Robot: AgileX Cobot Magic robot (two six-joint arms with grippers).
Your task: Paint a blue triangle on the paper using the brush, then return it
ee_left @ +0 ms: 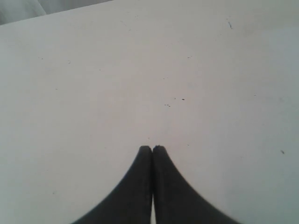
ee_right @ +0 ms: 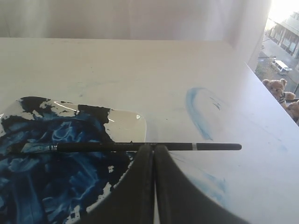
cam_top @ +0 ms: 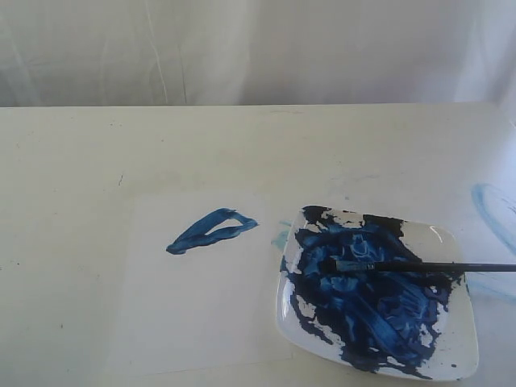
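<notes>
The blue triangle (cam_top: 211, 230), a narrow outline of dark-blue strokes, lies on the off-white paper (cam_top: 201, 322). The black-handled brush (cam_top: 419, 266) rests across the white plate (cam_top: 459, 347), with its bristles in the blue paint and its handle running off the right of the exterior view. In the right wrist view the brush (ee_right: 93, 146) lies across the plate (ee_right: 126, 121) rim just past my right gripper (ee_right: 154, 147), which is shut and holds nothing. My left gripper (ee_left: 152, 148) is shut over bare table. Neither gripper shows in the exterior view.
A pale-blue curved smear (cam_top: 493, 205) marks the table right of the plate, the same smear (ee_right: 198, 112) showing in the right wrist view. The table's right edge (ee_right: 275, 98) is close, with teddy bears (ee_right: 280, 88) beyond it. A white curtain (cam_top: 258, 48) hangs behind.
</notes>
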